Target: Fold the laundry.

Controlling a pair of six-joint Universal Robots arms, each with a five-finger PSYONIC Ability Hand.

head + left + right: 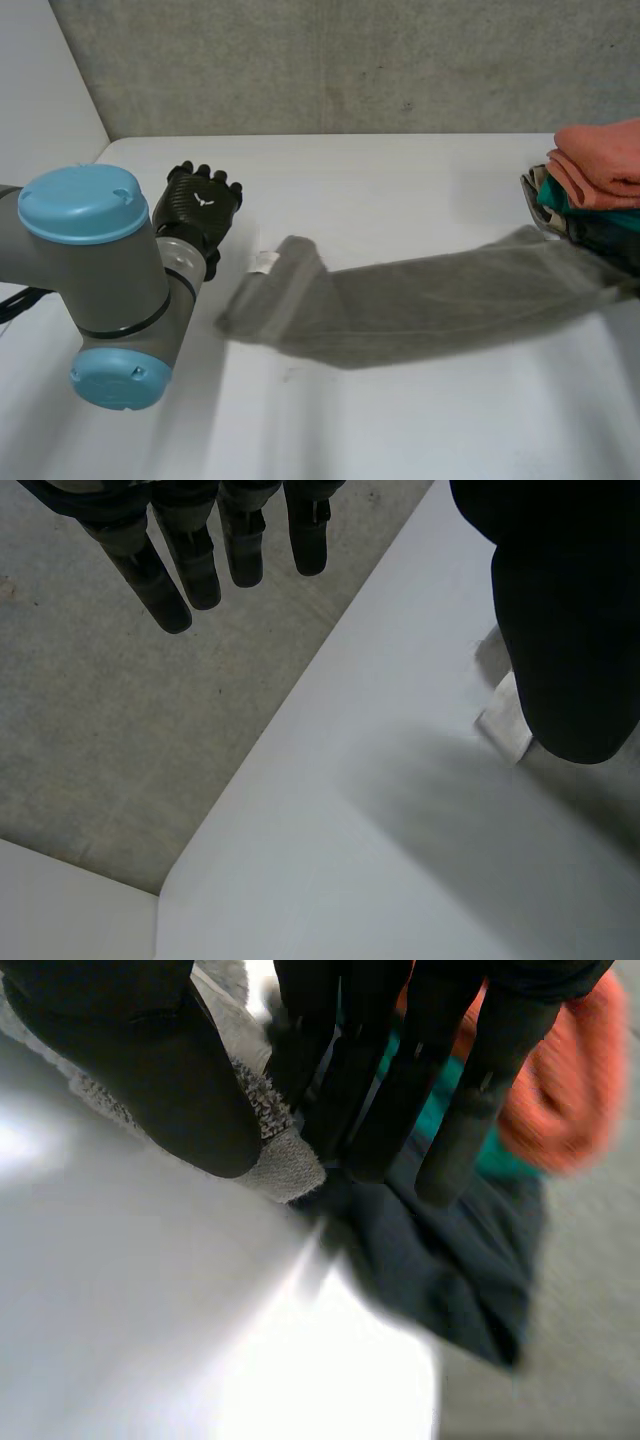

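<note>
A long grey cloth (pixel 420 300) lies stretched across the white table (pixel 400 180), from a bunched end with a white tag (pixel 264 262) near the middle out to the right edge. My right hand (pixel 150 1070) pinches the cloth's right end (pixel 285 1165) between thumb and fingers, at the table's edge. My left hand (pixel 200 205) hovers open over the table, just left of the bunched end and not touching it. In the left wrist view its fingers (pixel 200 570) are straight, and the tag (pixel 503 720) lies beside its thumb.
A stack of folded laundry sits at the right edge: an orange piece (pixel 605 160) on top, teal (pixel 560 205) and dark pieces below. The right wrist view has the same orange (pixel 570 1090), teal (pixel 500 1150) and dark cloth (pixel 460 1250) beyond the fingers. A concrete wall (pixel 350 60) stands behind.
</note>
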